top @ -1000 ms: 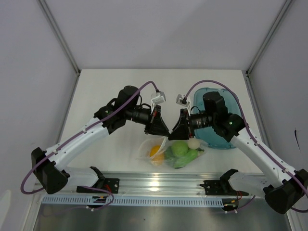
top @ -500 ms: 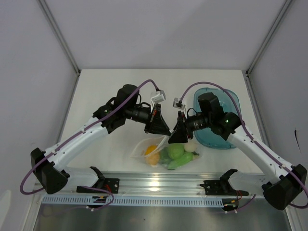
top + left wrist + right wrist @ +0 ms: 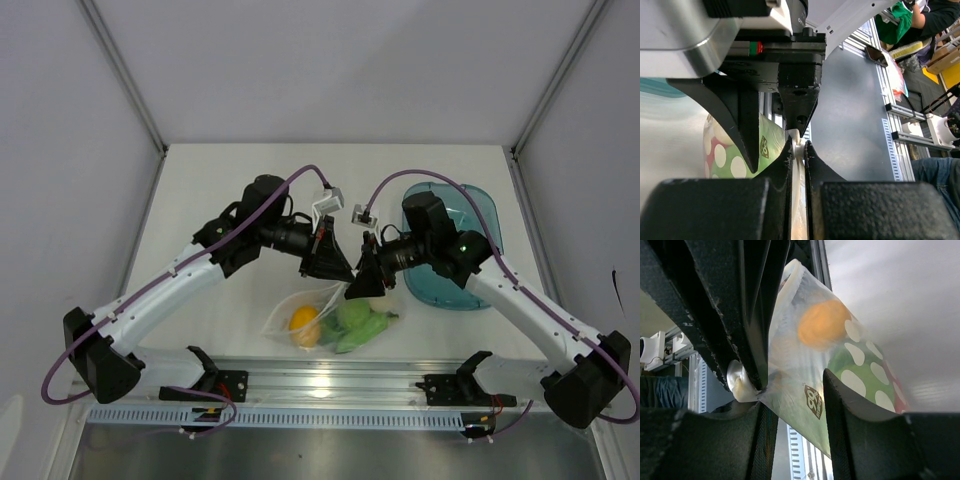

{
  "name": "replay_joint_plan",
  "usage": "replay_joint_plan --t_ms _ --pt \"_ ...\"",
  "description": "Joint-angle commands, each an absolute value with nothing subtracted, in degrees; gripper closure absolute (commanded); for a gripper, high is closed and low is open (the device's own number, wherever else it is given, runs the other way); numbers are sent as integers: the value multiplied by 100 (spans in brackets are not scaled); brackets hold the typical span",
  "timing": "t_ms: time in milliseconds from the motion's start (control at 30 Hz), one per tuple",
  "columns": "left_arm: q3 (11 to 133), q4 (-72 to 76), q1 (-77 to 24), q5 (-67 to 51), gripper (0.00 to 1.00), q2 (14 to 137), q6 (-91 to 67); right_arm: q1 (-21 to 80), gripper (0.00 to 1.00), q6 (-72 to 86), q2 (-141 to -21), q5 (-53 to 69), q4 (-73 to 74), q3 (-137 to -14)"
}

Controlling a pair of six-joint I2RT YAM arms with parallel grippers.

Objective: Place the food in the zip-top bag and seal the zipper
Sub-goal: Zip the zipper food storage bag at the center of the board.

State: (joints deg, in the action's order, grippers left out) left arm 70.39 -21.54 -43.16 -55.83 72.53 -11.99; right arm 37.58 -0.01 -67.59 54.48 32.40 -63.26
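Note:
The zip-top bag (image 3: 330,318) lies near the table's front edge, clear with a green and red dotted print. Food shows through it: an orange fruit (image 3: 304,322) and green pieces (image 3: 358,320). My left gripper (image 3: 345,274) is shut on the zipper (image 3: 798,150), a white strip pinched between its fingertips at the bag's upper edge. My right gripper (image 3: 362,286) sits right against it, open, its jaws apart on either side of the bag's printed wall (image 3: 840,367). The orange fruit (image 3: 822,322) shows behind the film. A bunched end of the zipper (image 3: 738,383) sticks out beside the left gripper's fingers (image 3: 747,305).
A teal-blue translucent tray (image 3: 472,215) stands at the right, just behind my right arm. An aluminium rail (image 3: 330,380) with both arm bases runs along the near edge. White walls close in the table on three sides.
My right gripper has opened wider, still up against the left gripper. The bag and its food have shifted left. The left gripper has kept its grip and place.

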Motion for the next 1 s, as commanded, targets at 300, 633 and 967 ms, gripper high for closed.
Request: replay_joint_plan --t_ms 300,633,967 --pt "7251 -1942 -4333 -5739 99 7269 -1178 3867 98 158 -6644 5554 2874 -6592" --pt "7006 -2249 -4342 -5274 99 7330 -967 3911 100 1106 -5819 4765 1523 -5863" --pt "6794 -2382 -4324 -4904 99 7190 -870 3894 100 2021 -4878 3797 844 -5370"
